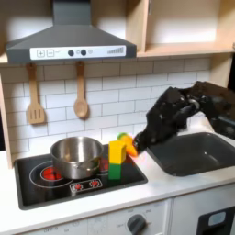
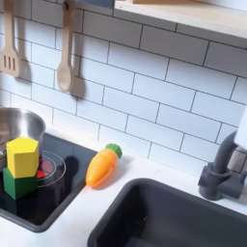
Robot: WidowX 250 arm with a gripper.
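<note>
First exterior view: the black robot gripper (image 1: 138, 142) reaches in from the right, low over the white countertop (image 1: 165, 188), its tip at the orange plastic toy carrot (image 1: 129, 147). The jaws do not pinch the carrot, but whether they stand apart I cannot tell; the dark fingers blur together there. In the second exterior view the carrot (image 2: 102, 165) lies flat on the countertop (image 2: 145, 166), green leaf end toward the tiled wall, between the right edge of the black toy hob (image 2: 43, 207) and the back left corner of the dark grey sink basin (image 2: 178, 217).

The risks, as I judge them: the carrot is tapered and smooth, so a nudge from the tip could roll it over the sink's rim into the basin. A sweep toward the first exterior view's left could strike the yellow hexagonal block (image 1: 118, 147), which stands on a green square block (image 1: 117, 169) at the hob's right edge; that stack looks easy to topple, and it would fall against the shiny metal pot (image 1: 75, 157) between the left and right burners.

Counted: one carrot, one yellow block, one green block, one pot, one hob, one sink, and on the wall one wooden slotted spatula (image 1: 35, 96) and one wooden spoon (image 1: 81, 94).
</note>
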